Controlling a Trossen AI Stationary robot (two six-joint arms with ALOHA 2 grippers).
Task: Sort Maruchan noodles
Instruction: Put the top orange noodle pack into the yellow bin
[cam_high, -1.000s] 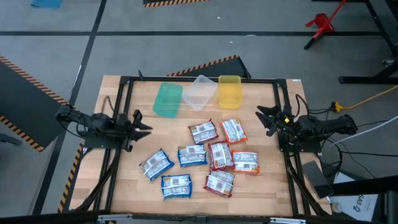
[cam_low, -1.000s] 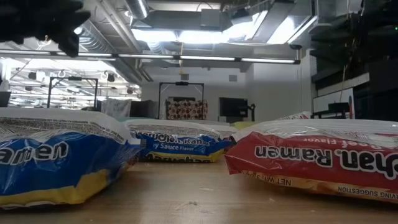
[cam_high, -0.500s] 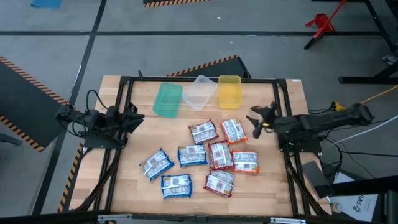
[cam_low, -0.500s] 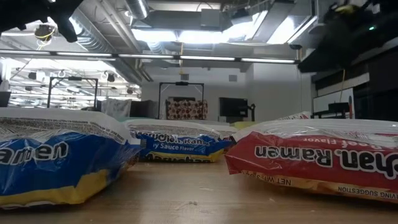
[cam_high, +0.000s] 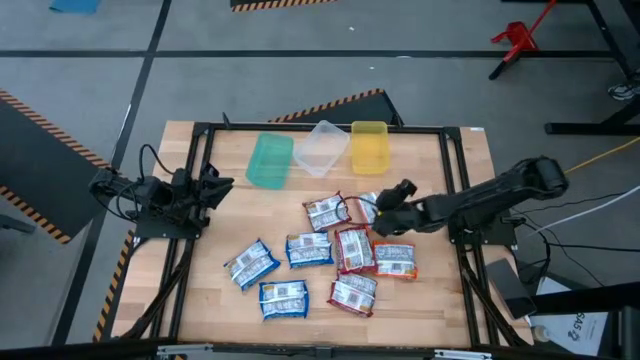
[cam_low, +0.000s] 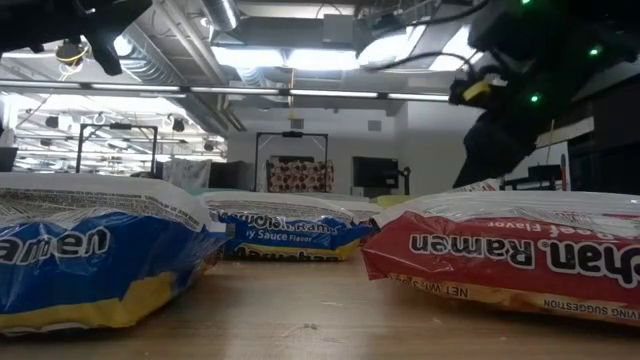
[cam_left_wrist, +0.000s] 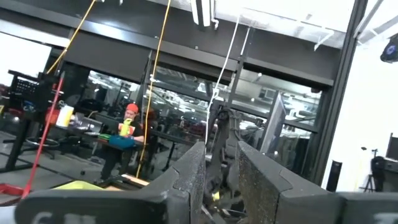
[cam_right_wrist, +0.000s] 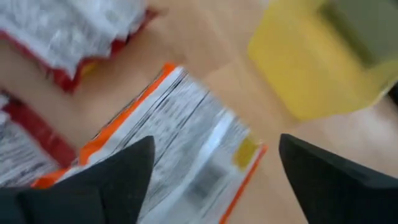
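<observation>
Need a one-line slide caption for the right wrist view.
Right gripper, fingers open, descends over an orange noodle packet near the yellow bin.

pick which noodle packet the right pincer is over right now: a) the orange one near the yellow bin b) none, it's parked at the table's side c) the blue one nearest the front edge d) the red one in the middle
a: the right pincer, fingers spread, hangs over the orange packet beside the yellow bin, as the right wrist view shows.
</observation>
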